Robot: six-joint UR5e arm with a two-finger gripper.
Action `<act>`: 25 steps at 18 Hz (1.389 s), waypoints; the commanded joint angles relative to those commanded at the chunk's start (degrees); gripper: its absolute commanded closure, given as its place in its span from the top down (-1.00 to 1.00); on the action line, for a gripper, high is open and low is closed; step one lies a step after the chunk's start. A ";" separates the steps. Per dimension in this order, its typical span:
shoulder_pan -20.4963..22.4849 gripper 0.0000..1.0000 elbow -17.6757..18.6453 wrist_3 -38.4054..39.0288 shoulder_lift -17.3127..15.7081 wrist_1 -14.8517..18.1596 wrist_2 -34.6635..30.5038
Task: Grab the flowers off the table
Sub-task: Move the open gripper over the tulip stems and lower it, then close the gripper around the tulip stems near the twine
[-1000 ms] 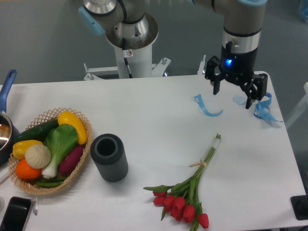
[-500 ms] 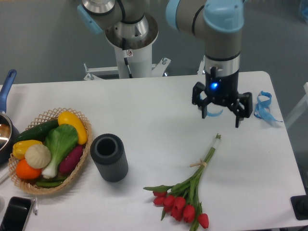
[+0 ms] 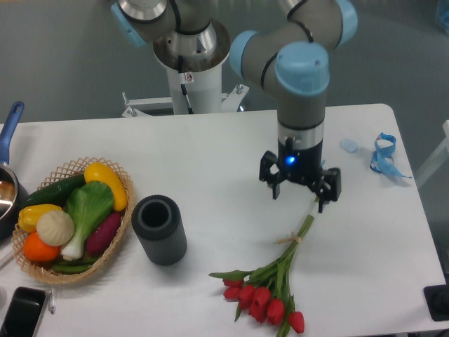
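The flowers lie on the white table at the front right: red tulip heads near the front edge, green stems running up and to the right, tied by a pale band. My gripper hangs open well above the upper end of the stems, its right finger close to the stem tip only in the picture. It holds nothing.
A dark grey cylinder stands left of the flowers. A wicker basket of vegetables sits at the left. Blue ribbon strips lie at the right edge. A phone and a pot are at the far left.
My gripper has moved left and toward the front, from beside the blue ribbons to well above the stem ends. It now covers one ribbon strip. The flowers have not moved.
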State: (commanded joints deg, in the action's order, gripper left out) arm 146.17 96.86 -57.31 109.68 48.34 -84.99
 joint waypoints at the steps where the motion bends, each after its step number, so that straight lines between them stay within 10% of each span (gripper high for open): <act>1: 0.00 1.00 -0.09 1.57 0.62 -0.44 0.00; 15: -1.59 1.00 -6.24 2.82 12.74 -5.10 4.57; 25: -0.62 1.00 -7.73 2.38 15.30 -5.27 4.57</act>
State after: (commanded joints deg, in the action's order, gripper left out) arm 145.55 89.12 -54.93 124.98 43.07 -80.42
